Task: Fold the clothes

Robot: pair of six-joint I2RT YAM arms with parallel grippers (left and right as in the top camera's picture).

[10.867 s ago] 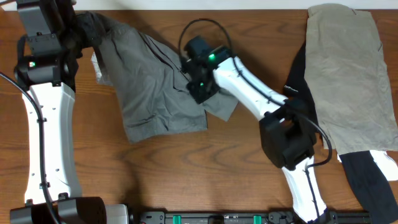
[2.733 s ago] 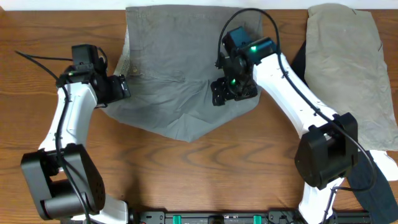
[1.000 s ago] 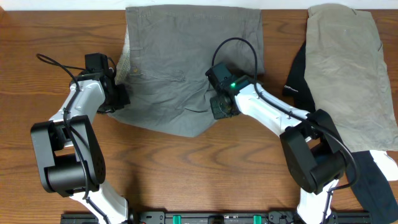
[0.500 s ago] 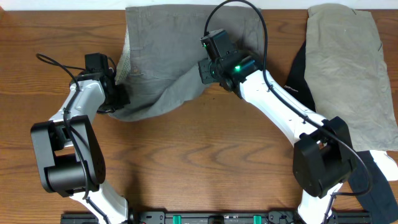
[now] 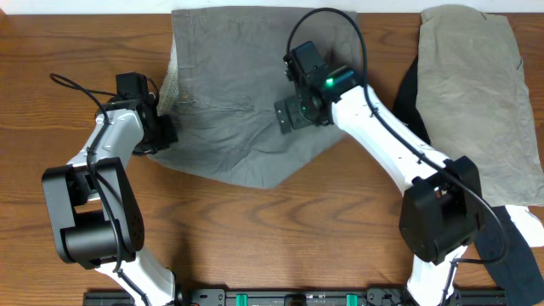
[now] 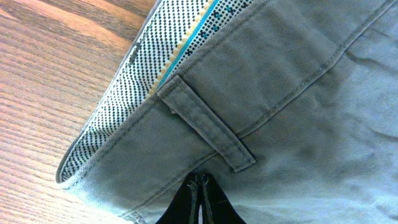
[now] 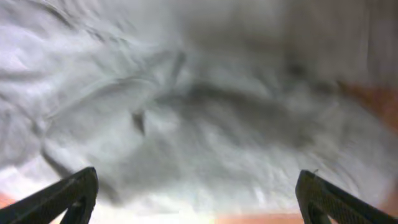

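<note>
The clothes, grey wrinkled shorts (image 5: 229,76), lie spread across the back of the wooden table (image 5: 255,246), their lower hem coming to a point near the middle. My left gripper (image 5: 163,133) is shut on their left waistband edge. The left wrist view shows its tips (image 6: 198,186) pressed together on the grey cloth just below a belt loop (image 6: 205,124) and the speckled lining (image 6: 155,68). My right gripper (image 5: 293,112) hovers open over the shorts' right half. In the blurred right wrist view its fingers (image 7: 78,190) stand wide apart above the cloth (image 7: 205,106), holding nothing.
A khaki-beige garment (image 5: 476,93) lies at the right on top of a black garment (image 5: 406,102) with small white lettering. More black cloth (image 5: 510,251) and a white patch (image 5: 527,221) sit at the front right corner.
My right gripper carried the shorts' lower hem up toward the back, then opened and let go. The cloth has dropped back flat. The left gripper has moved down.
</note>
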